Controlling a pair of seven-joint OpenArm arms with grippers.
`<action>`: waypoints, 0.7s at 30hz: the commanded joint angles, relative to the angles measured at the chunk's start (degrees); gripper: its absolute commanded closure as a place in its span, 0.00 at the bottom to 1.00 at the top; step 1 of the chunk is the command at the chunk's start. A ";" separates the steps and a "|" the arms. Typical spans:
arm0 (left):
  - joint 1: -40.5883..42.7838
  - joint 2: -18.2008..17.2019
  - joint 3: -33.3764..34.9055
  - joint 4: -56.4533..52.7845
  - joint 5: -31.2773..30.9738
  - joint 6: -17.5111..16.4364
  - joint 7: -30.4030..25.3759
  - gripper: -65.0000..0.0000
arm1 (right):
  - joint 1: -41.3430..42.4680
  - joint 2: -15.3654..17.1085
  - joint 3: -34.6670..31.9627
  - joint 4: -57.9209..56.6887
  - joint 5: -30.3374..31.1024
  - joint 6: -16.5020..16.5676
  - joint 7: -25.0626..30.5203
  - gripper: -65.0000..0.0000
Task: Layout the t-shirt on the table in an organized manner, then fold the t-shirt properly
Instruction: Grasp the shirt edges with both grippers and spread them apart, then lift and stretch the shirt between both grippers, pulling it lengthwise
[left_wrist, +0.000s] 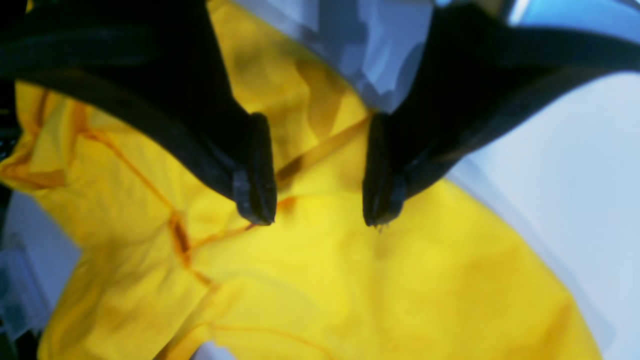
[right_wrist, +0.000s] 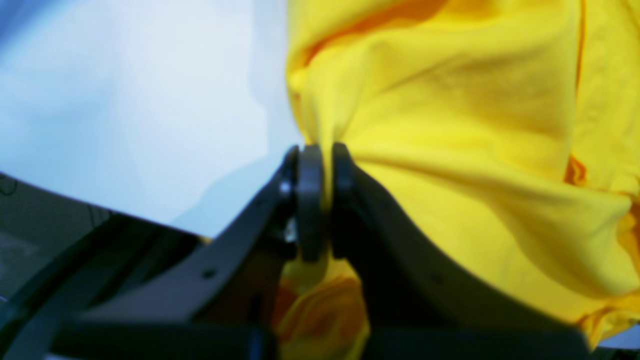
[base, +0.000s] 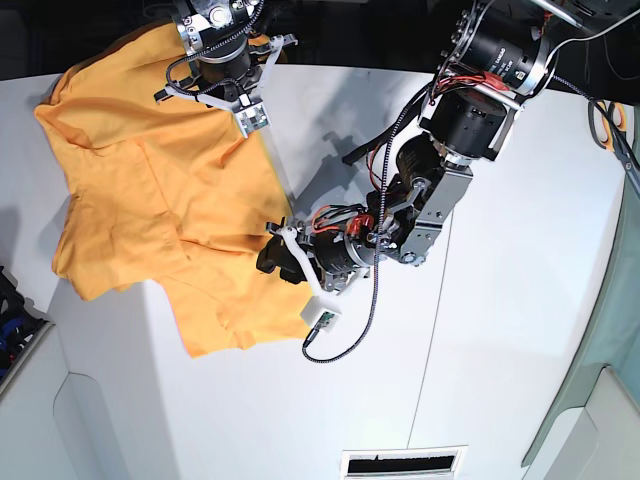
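R gripper (right_wrist: 322, 200) fingertips buried in t-shirt (right_wrist: 450, 125)

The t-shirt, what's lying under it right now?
Under the t-shirt only the white table shows, bare around the cloth's edges. Whatever lies beneath the bunched fabric is covered. The right gripper pinches one edge; the left gripper hangs open above it.
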 joint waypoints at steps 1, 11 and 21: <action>-1.42 0.09 -0.11 0.81 -0.07 0.68 -1.20 0.51 | -0.04 -0.17 0.00 0.96 -0.24 0.02 0.24 1.00; -1.09 -3.87 -5.53 0.87 0.61 5.46 -2.23 0.51 | -0.02 -0.15 0.00 0.96 -1.68 0.02 0.26 1.00; 2.75 -1.20 -6.36 0.85 -3.17 3.10 0.04 0.51 | 0.26 -0.20 0.00 0.98 -1.46 0.02 0.02 1.00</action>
